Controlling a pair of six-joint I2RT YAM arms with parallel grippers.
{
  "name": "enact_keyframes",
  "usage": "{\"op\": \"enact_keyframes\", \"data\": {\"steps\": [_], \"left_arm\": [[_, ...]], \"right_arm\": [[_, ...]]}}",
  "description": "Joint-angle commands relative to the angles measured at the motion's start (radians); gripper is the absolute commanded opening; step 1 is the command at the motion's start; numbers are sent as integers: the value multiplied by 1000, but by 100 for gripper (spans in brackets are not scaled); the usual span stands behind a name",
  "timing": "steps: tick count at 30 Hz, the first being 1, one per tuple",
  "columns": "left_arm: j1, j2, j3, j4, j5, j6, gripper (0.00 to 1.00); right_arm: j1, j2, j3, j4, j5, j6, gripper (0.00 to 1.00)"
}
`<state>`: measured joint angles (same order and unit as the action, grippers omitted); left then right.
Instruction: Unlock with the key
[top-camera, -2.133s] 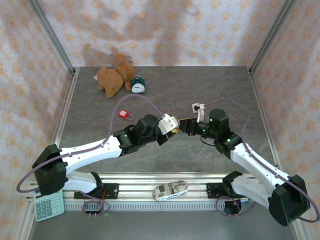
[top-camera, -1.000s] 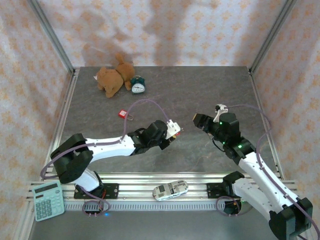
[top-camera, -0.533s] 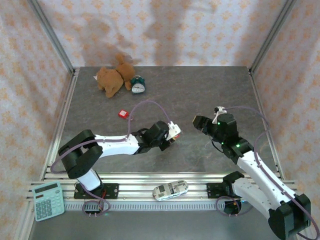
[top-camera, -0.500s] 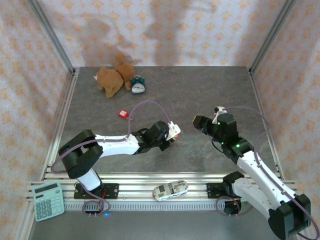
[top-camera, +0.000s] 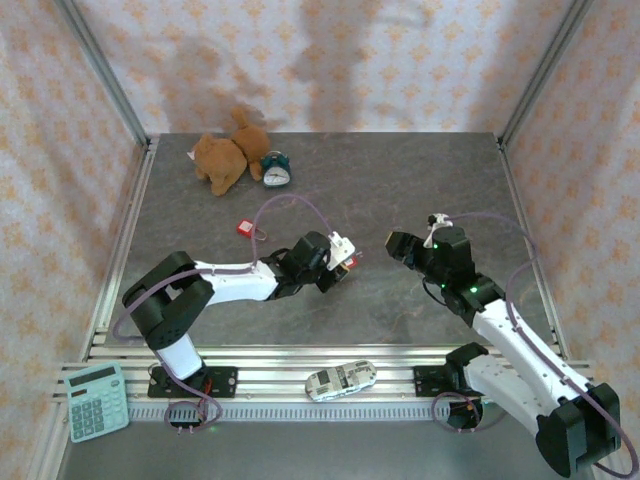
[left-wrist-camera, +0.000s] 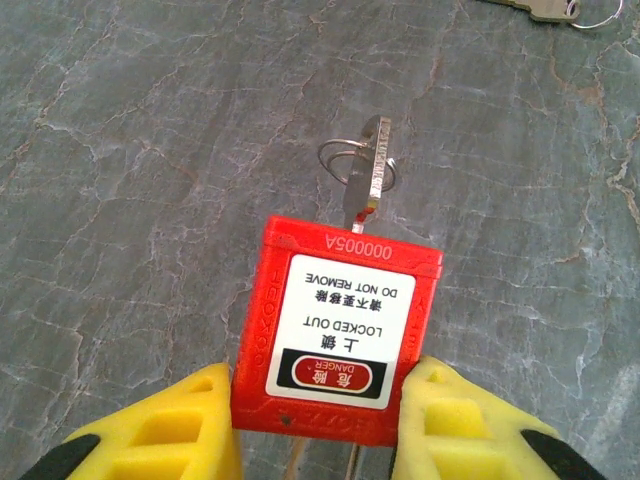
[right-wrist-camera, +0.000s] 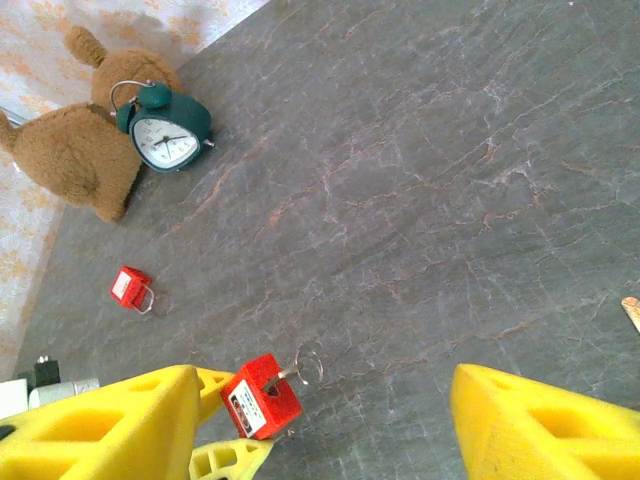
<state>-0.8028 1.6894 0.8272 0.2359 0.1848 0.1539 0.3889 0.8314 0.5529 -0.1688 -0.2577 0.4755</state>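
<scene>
Left gripper (left-wrist-camera: 315, 420) pinches one red padlock (left-wrist-camera: 335, 330), one key (left-wrist-camera: 372, 170) in it — right gripper (right-wrist-camera: 330, 430) gapes wide near that padlock; second padlock (right-wrist-camera: 129, 287) lies farther off on the bench (top-camera: 400, 180).

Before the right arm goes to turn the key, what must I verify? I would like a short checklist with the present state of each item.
1. The padlock is clamped in the left gripper: ok.
2. The key sits in the padlock: ok, as far as it shows.
3. The right gripper is open: ok.
4. The right gripper is at the key: not ok, it stands apart.
5. The lock is already released: cannot tell.
</scene>
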Motion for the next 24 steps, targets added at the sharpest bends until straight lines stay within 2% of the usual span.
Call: {"op": "enact_keyframes", "data": {"steps": [1,7,12,16,24], "left_arm": [[16,19,11,39,34,-9,18],[54,47,29,31,59,-2,18],[58,76,61,-5,29,28,18],[58,98,88,-21,-37,30,18],[56,145,213,-190,-225,-19,20]], "right_arm": [[-7,0,-11,5,24,11,67],[-10,0,-13,5,20,14,67],[-9,0,-16,5,18,12,66],[-10,0,-18,11,15,14,67],[-10,-4,-27,15,12,11,67]]}}
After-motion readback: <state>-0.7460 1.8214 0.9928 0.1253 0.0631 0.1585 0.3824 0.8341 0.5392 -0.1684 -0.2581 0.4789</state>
